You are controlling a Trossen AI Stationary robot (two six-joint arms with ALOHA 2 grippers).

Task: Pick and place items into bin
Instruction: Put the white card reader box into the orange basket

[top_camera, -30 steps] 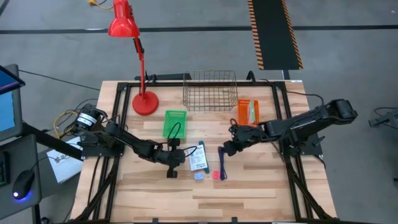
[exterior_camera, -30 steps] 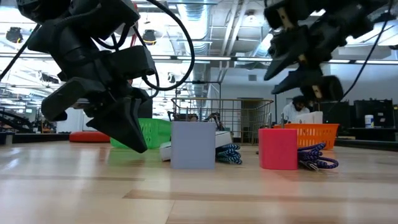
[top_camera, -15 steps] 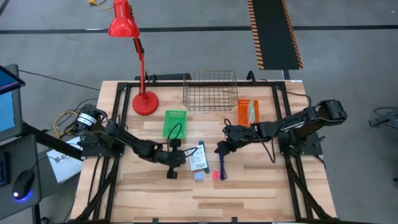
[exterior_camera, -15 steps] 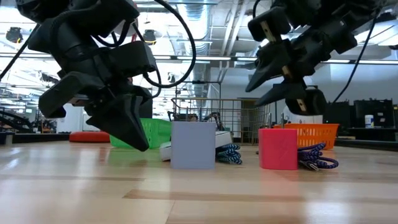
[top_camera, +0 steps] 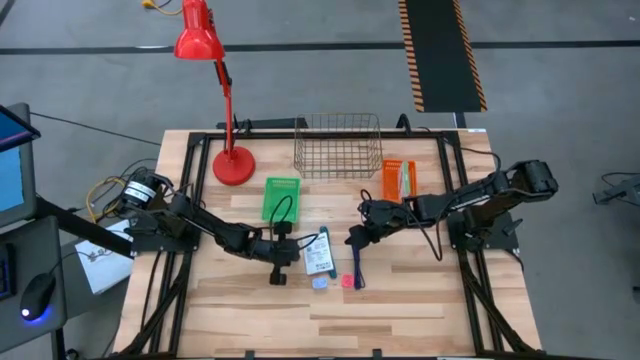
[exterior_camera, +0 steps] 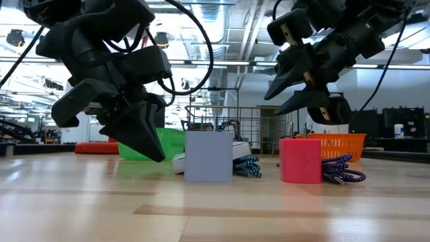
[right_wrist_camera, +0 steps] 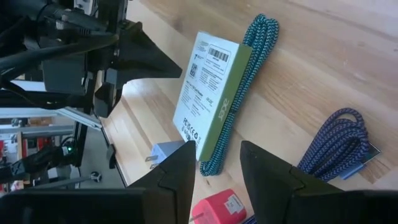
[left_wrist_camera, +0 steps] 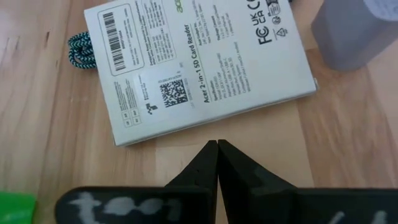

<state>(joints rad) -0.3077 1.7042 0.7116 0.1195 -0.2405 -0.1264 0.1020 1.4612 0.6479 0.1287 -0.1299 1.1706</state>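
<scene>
Card pack [top_camera: 318,253], white and printed, lies flat near the middle of the table [top_camera: 400,310], with a teal braided cable [right_wrist_camera: 239,93] tucked along one long edge. Just in front of it sit a small light-blue block [exterior_camera: 209,156] and a pink-red block [exterior_camera: 300,160], and a dark-blue braided cable [right_wrist_camera: 339,143] lies beside the pink one. None of these is in the wire basket [top_camera: 337,146] at the back of the table, so the job looks barely begun.

Left gripper [left_wrist_camera: 217,163] has its fingers pressed tight together, holding nothing, its tip just short of the pack's near edge. Right gripper [right_wrist_camera: 216,167] hangs above the cables with its fingers parted about a quarter and empty.

My worry is the crowding. If the right claw drops for the teal cable, it could catch the pack lying against it and drag both. The two arms also stand close, so a reach from either side might knock the other or scatter the little blocks.

From overhead the cables read as thin sticks; the wrist and table-level cameras show their braid. The table-level view shows both claws off the wood, which the overhead view cannot.
</scene>
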